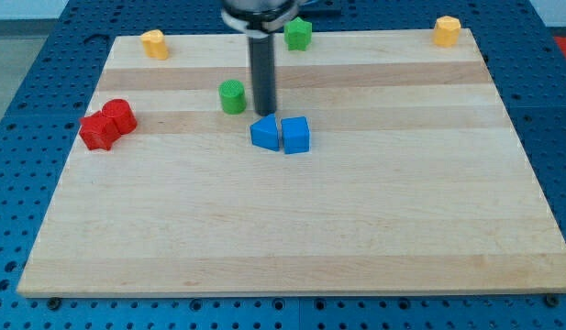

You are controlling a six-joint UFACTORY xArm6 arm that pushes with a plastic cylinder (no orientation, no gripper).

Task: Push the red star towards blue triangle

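A pale wooden board (292, 238) fills most of the frame, lying on a blue pegboard table (26, 110) that shows around its edges. The dark rod (263, 73) comes down from the top centre of the frame; it is a bare rod with nothing to open or close and it holds nothing. My tip (264, 114) rests on the board just above the two blue blocks and to the right of the green cylinder (232, 96), which stands near it but apart.

The two blue blocks sit side by side and touching, a little above the middle of the frame: the blue triangle (263, 133) on the left and a blue cube (295, 135) on the right. My tip is almost at the top edge of the blue triangle; whether it touches cannot be told.

At the left edge of the board, two red blocks touch each other: the red star (99, 131) lower left and a rounder red block (119, 115) upper right. They lie well apart from my tip and the blue pair.

Along the top edge are a yellow block (154, 43) at upper left, a green star-like block (298, 34) near top centre, and another yellow block (447, 30) at upper right.
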